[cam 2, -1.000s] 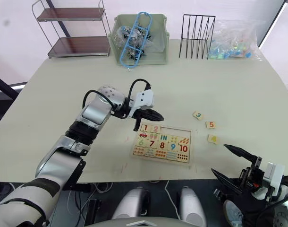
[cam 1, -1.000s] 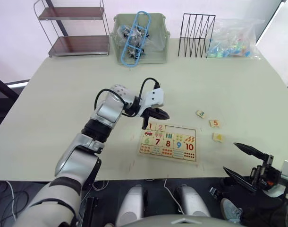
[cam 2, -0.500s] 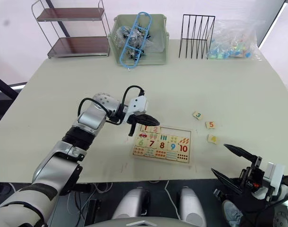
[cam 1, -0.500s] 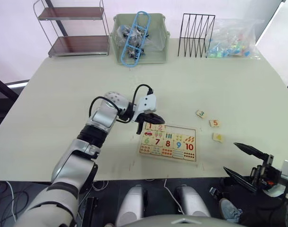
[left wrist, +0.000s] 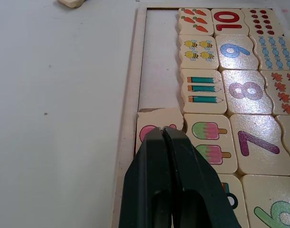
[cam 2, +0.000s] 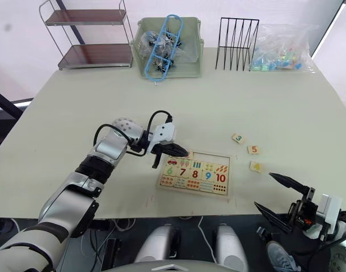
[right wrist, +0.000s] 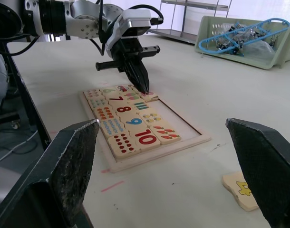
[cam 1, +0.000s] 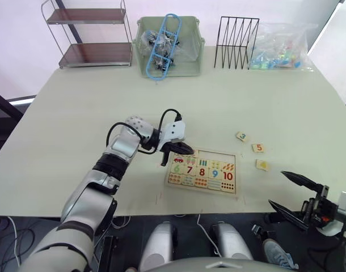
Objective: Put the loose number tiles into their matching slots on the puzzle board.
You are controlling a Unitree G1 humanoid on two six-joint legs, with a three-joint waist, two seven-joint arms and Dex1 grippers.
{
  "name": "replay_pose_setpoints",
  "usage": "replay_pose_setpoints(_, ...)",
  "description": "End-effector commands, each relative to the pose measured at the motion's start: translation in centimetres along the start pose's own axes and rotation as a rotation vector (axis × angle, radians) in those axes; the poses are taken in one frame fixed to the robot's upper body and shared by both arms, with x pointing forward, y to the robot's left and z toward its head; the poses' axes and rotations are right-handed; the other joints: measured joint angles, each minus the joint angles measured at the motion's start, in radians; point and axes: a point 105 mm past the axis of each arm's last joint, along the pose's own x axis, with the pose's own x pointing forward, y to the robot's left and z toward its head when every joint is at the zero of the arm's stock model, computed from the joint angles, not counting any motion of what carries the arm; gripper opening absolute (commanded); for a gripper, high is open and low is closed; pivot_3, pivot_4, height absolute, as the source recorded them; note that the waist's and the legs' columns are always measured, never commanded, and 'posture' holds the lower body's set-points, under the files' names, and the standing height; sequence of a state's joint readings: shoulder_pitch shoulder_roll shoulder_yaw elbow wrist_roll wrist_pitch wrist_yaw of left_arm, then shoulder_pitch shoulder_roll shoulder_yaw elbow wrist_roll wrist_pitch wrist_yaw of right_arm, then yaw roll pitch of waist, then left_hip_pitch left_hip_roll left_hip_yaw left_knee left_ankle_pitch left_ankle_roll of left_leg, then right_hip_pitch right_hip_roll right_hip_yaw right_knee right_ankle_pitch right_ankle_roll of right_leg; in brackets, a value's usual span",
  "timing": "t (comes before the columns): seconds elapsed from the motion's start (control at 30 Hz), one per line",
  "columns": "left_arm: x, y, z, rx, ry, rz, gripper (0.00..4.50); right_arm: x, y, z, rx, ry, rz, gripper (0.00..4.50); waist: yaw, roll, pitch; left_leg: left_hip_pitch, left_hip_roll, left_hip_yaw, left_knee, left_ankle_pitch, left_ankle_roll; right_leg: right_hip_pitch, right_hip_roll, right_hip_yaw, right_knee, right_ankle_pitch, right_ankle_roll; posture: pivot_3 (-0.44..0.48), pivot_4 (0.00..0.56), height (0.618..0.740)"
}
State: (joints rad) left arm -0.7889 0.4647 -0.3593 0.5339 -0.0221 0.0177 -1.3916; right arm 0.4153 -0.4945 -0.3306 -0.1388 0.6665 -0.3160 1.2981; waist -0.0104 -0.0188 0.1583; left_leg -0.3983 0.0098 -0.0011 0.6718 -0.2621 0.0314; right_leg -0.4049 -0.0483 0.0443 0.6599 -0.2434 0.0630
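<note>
On the table: pale tabletop (cam 1: 76, 102); green bin (cam 1: 169, 45), black wire rack (cam 1: 236, 34) and metal shelf (cam 1: 89, 34) along its far edge.
Puzzle board: the puzzle board (cam 1: 202, 171) lies flat near the front edge, long axis across the table.
Slots: far row (left wrist: 159, 61) mostly bare.
Left gripper: left gripper (left wrist: 163, 130), fingers pressed together, tips over a seated tile (left wrist: 157, 126) whose digit they hide.
Loose tiles: 3 (cam 1: 241, 136), 5 (cam 1: 257, 148), 4 (cam 1: 262, 165) lie right of the board.
Right gripper: right gripper (cam 1: 292, 194), fingers spread wide, empty, over the table's front right part.
</note>
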Motion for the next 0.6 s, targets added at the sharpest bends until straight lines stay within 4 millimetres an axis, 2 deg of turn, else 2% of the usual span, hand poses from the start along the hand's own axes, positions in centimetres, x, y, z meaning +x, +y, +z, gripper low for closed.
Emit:
replay_pose_setpoints(0.03, -1.0, 0.7, 1.5, 0.004, -0.072, 0.036, 0.06, -0.1, -0.2, 0.9, -0.035, -0.015, -0.011, 4.50, 0.000, 0.000, 0.000, 0.000, 0.000, 0.000, 0.000, 0.000, 0.000, 0.000, 0.000, 0.000, 0.000, 0.000, 0.000, 0.000, 0.150, 0.740)
replay_pose_setpoints(0.13, -1.7, 1.0, 2.4, -0.002, -0.142, 0.075, 0.06, 0.0, -0.4, 1.0, -0.026, -0.028, -0.026, 4.50, -0.001, 0.000, 0.000, 0.000, 0.000, 0.000, 0.000, 0.000, 0.000, 0.000, 0.000, 0.000, 0.000, 0.000, 0.000, 0.000, 0.150, 0.740)
replay_pose_setpoints(0.33, -4.1, 0.6, 2.9, -0.091, -0.268, 0.183, 0.06, -0.3, -1.1, 1.3, -0.008, -0.021, -0.077, 4.50, -0.003, 0.000, 0.000, 0.000, 0.001, 0.000, 0.000, 0.000, 0.000, 0.000, 0.000, 0.000, 0.000, 0.000, 0.000, 0.000, 0.150, 0.740)
replay_pose_setpoints(0.47, -5.9, -0.4, 2.1, -0.164, -0.335, 0.259, 0.06, -0.6, -1.9, 1.6, -0.011, -0.010, -0.108, 4.50, -0.001, 0.000, 0.000, 0.000, 0.002, -0.001, 0.000, 0.000, 0.000, 0.000, 0.000, 0.000, 0.001, 0.000, 0.000, 0.000, 0.150, 0.740)
replay_pose_setpoints(0.6, -7.2, -2.4, -0.1, -0.248, -0.315, 0.331, 0.06, -0.6, -2.8, 1.6, -0.013, 0.011, -0.121, 4.50, -0.006, 0.001, 0.000, 0.001, 0.002, 0.000, 0.000, 0.000, 0.000, 0.000, -0.001, 0.000, 0.001, 0.000, 0.000, 0.000, 0.150, 0.740)
